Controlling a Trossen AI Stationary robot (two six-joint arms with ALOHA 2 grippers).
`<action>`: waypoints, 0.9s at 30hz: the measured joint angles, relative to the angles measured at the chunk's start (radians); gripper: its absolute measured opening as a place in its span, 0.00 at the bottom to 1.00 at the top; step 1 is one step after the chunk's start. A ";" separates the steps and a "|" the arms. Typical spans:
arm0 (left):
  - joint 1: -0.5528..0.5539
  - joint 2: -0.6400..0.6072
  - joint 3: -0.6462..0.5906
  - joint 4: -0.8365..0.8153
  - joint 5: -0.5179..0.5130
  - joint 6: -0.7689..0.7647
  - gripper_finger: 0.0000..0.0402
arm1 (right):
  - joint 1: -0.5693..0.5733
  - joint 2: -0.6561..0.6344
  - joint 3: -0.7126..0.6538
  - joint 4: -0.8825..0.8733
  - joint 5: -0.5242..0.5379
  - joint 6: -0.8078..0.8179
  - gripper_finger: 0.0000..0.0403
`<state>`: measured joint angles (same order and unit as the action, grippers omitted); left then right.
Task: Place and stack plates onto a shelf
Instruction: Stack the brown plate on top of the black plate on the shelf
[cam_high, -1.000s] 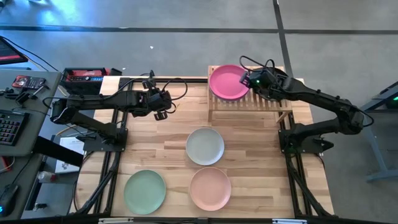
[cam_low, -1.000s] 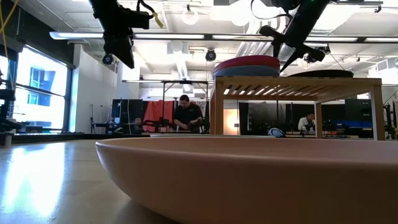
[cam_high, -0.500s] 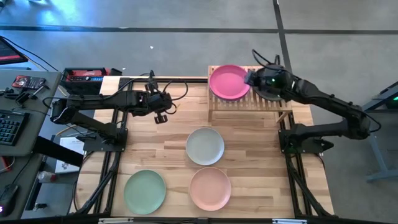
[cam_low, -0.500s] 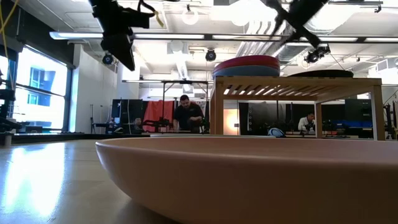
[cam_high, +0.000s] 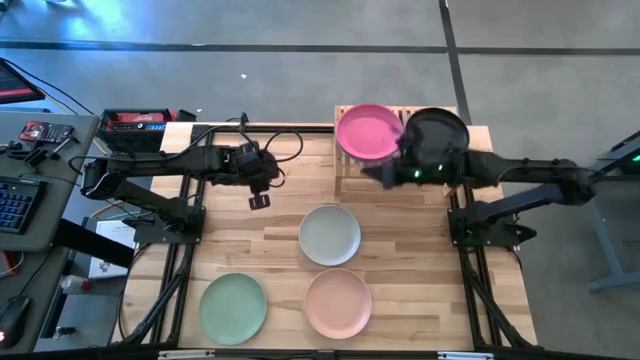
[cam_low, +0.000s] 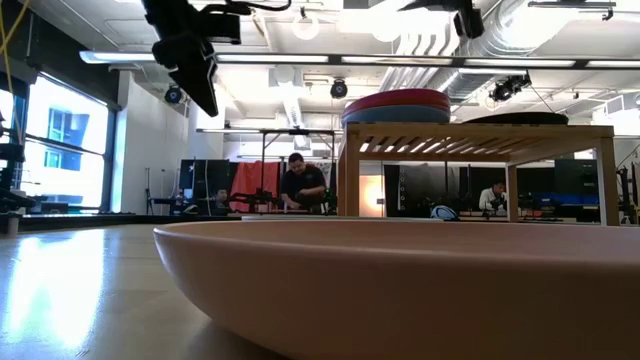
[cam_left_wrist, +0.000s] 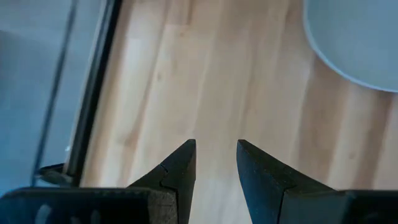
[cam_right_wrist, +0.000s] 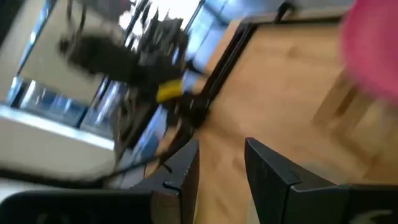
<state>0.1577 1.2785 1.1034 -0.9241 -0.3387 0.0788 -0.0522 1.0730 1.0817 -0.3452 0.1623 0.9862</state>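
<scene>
On the slatted wooden shelf (cam_high: 400, 165) at the table's far right, the magenta plate (cam_high: 367, 131) tops a stack over a blue one (cam_low: 398, 114). The black plate (cam_high: 438, 130) lies beside it. The off-white plate (cam_high: 330, 234), mint green plate (cam_high: 233, 308) and peach-pink plate (cam_high: 338, 302) lie flat on the table. My right gripper (cam_high: 372, 172) (cam_right_wrist: 222, 144) hovers open above the shelf's near edge, pointing toward the table's left. My left gripper (cam_high: 258, 196) (cam_left_wrist: 216, 144) hangs open over bare table, left of the off-white plate (cam_left_wrist: 360, 43).
The peach-pink plate (cam_low: 400, 290) fills the low view's foreground. A red box (cam_high: 138, 121) sits at the far left corner, and a desk with a keyboard (cam_high: 15, 205) stands beside the table. People (cam_low: 302, 185) are in the room behind.
My right gripper has left the magenta plate's right rim, risen, and swung toward the table's near side in front of the shelf, turning to point left. The black plate under the arm now shows. The magenta plate stays on its stack. My left gripper has shifted slightly toward the near edge.
</scene>
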 joint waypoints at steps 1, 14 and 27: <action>0.000 0.000 0.000 0.000 0.017 0.000 0.26 | 0.032 0.011 0.000 0.001 0.000 0.000 0.27; -0.001 0.000 0.000 0.000 0.185 -0.327 0.26 | 0.327 0.260 0.000 0.014 -0.017 -0.115 0.27; -0.018 0.000 0.000 0.001 0.360 -0.624 0.26 | 0.548 0.445 0.000 0.111 -0.141 -0.181 0.27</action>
<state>0.1401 1.2785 1.1031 -0.9235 0.0212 -0.5447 0.4953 1.5180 1.0817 -0.2340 0.0216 0.8047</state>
